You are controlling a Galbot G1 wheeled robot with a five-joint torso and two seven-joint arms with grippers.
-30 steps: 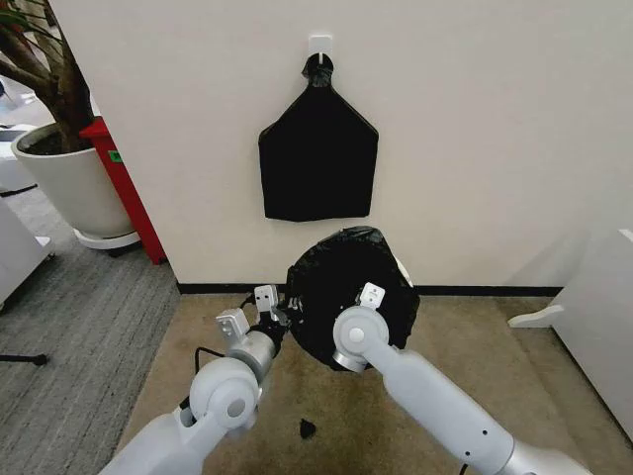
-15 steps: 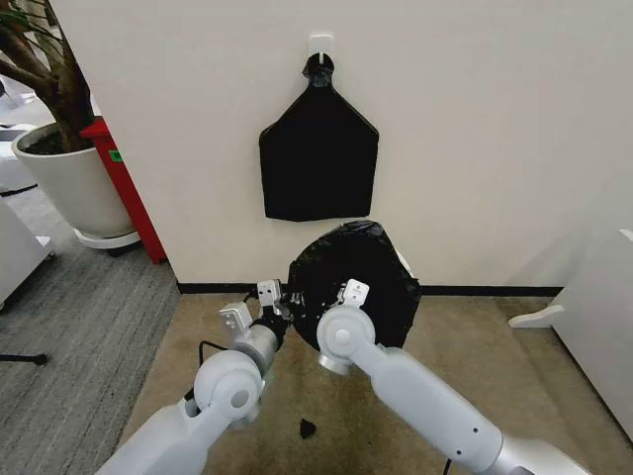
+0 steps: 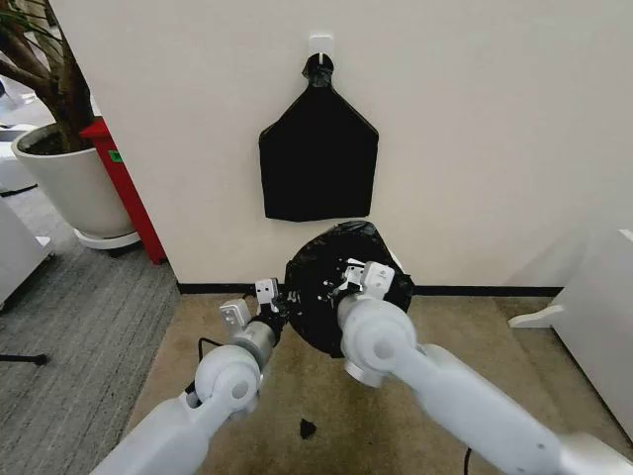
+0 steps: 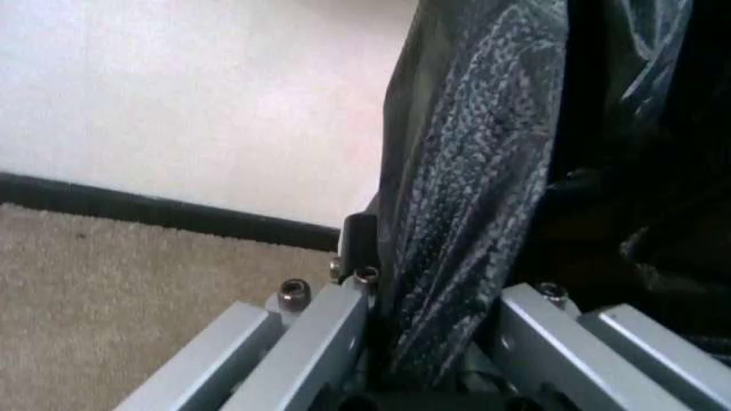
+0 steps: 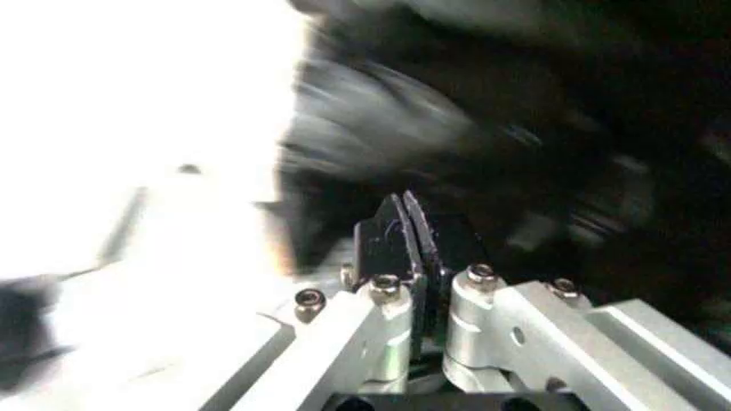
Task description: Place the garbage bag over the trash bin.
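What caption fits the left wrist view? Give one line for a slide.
Left gripper clamps a fold of the garbage bag beside the wall.

Cream wall (image 3: 495,129), plain, running across the back, with a black skirting strip (image 3: 485,291) along its foot. White hook (image 3: 319,43) fixed high on the wall, a flat black bundle (image 3: 317,158) hanging from it by a knot. Tan carpet (image 3: 297,386) before the wall; grey carpet (image 3: 69,327) to the left. Large white plant pot (image 3: 64,183) with a tree, left, on a round base. Red panel (image 3: 124,188) leaning beside the pot. White furniture (image 3: 593,317) at right edge. Small black scrap (image 3: 308,427) on the tan carpet.
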